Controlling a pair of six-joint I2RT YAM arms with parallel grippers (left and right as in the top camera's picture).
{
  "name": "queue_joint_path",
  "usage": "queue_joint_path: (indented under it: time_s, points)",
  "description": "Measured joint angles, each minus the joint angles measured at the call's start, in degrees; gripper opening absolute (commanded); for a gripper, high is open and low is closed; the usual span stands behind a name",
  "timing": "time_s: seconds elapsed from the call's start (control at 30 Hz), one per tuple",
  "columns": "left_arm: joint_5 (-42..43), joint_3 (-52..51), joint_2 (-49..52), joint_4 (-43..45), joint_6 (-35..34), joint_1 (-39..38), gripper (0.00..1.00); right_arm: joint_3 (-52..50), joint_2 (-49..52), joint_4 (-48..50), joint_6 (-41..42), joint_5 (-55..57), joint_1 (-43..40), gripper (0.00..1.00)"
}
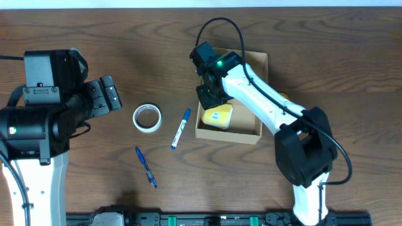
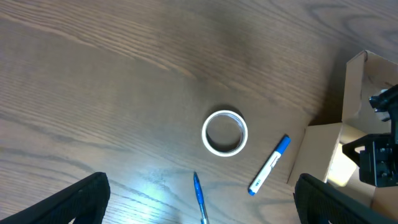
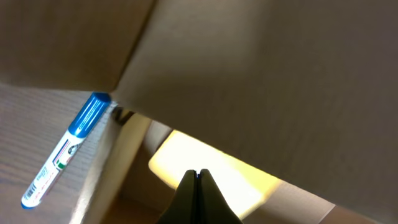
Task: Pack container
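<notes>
The container (image 1: 229,135) is a tan cardboard box at the table's centre, open, with its flap lid standing at the far side. A yellow block (image 1: 218,117) lies inside at its left. My right gripper (image 1: 210,97) is over the box's left part, just above the yellow block. In the right wrist view its fingers (image 3: 196,177) are pressed together with nothing between them, over the yellow block (image 3: 180,152), with cardboard (image 3: 249,74) filling the upper frame. My left gripper (image 1: 107,94) is open and empty, left of the box, its fingers wide apart in its wrist view (image 2: 202,206).
A white tape roll (image 1: 147,118) lies left of the box, also seen in the left wrist view (image 2: 224,150). A blue-capped marker (image 1: 181,129) lies beside the box's left wall. A blue pen (image 1: 146,167) lies nearer the front.
</notes>
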Motion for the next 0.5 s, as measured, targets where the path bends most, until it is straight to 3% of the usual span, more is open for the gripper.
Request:
queue_joint_path:
  time_s: [0.37, 0.5]
  points:
    - [-0.15, 0.00, 0.00, 0.09, 0.20, 0.00, 0.95, -0.28, 0.00, -0.48, 5.90, 2.14, 0.87, 0.02]
    - [-0.15, 0.00, 0.00, 0.04, 0.20, 0.00, 0.95, -0.33, 0.00, 1.51, 8.11, 8.41, 0.87, 0.01]
